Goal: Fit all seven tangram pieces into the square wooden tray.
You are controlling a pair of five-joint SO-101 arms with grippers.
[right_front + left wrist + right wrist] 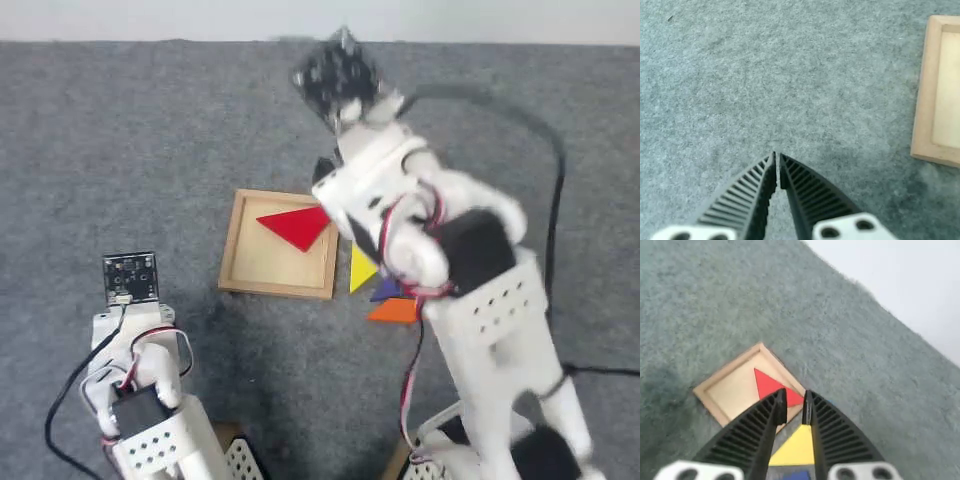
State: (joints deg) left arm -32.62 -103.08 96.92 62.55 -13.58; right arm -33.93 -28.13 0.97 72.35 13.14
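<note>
Wooden tray (229,245) at frame centre holds only a red triangle (297,227), so the right gripper (795,399), fingers slightly parted and empty, should widen before dropping squarely onto the yellow triangle (360,268) just beside its lower-right corner; the left gripper (777,159) sits clenched, empty.

No readable text, numbers or signs, wooden tray (232,250) plain wood, red triangle (295,227) unmarked, small circuit board (131,277) on an arm, markings too small to read

One wooden tray (231,240) — five tangram pieces, among them a red triangle (296,227), yellow triangle (360,268), blue piece (386,289), orange piece (395,311).
</note>
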